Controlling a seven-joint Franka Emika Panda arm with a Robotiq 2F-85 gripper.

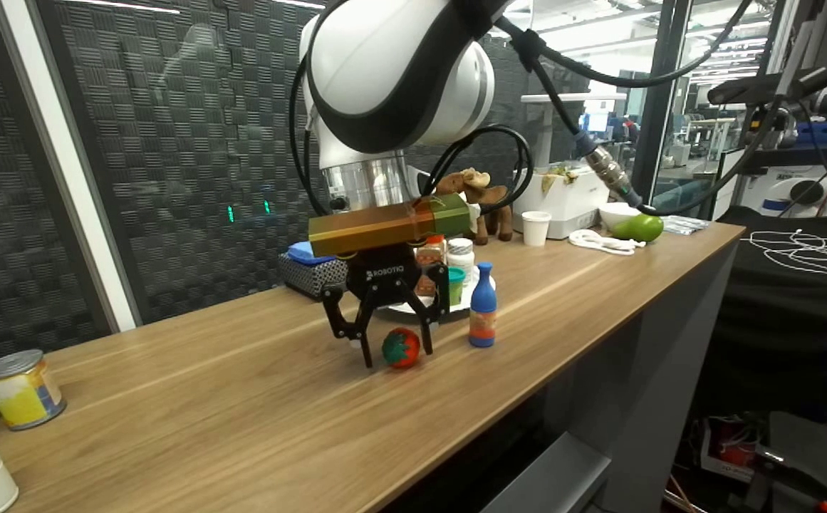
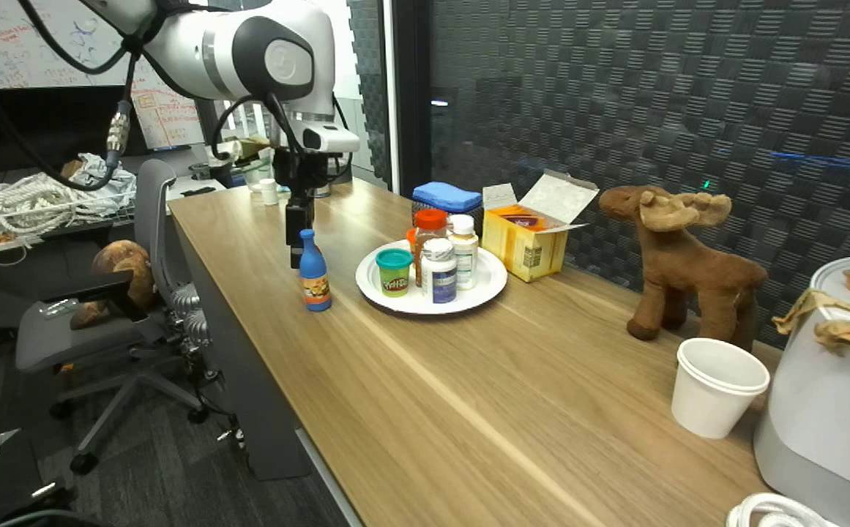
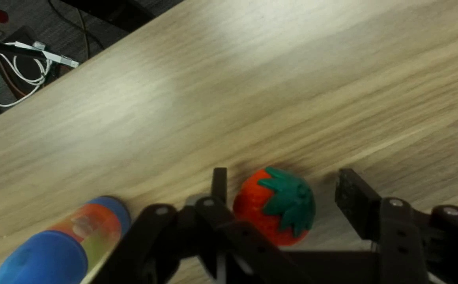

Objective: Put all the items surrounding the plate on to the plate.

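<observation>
The strawberry (image 3: 274, 207) rests on the bench (image 2: 468, 410), and we see the tool (image 1: 398, 357) straddling it with its fingers apart, nothing clamped: bare wood shows between strawberry and finger on one side, while on the side facing the blue bottle (image 2: 315, 274) the finger stands just beside the strawberry, perhaps touching; we cannot be sure. That lopsided fit is our first worry. If the jaws came together now, the nearer finger would likely meet the strawberry early and nudge it, and so round a body may roll or spin away rather than settle. A pinch too high on the curve could squirt it free, possibly toward the bench's edge.

Next outward is the blue bottle, upright on the bench near the tool, tall and narrow. We judge it would tip easily if the tool swung toward the plate (image 2: 489, 282) before lifting clear.

On the plate, the green tub (image 2: 394, 274), the red-topped jar (image 2: 430, 228) and two white bottles (image 2: 439, 274) crowd the middle. Set down among them, the strawberry might topple one; let go from too high over the bare rim, it might roll off. We expect the blue bottle to need its own trip afterwards, with less room left and a narrow base to land flat.
</observation>
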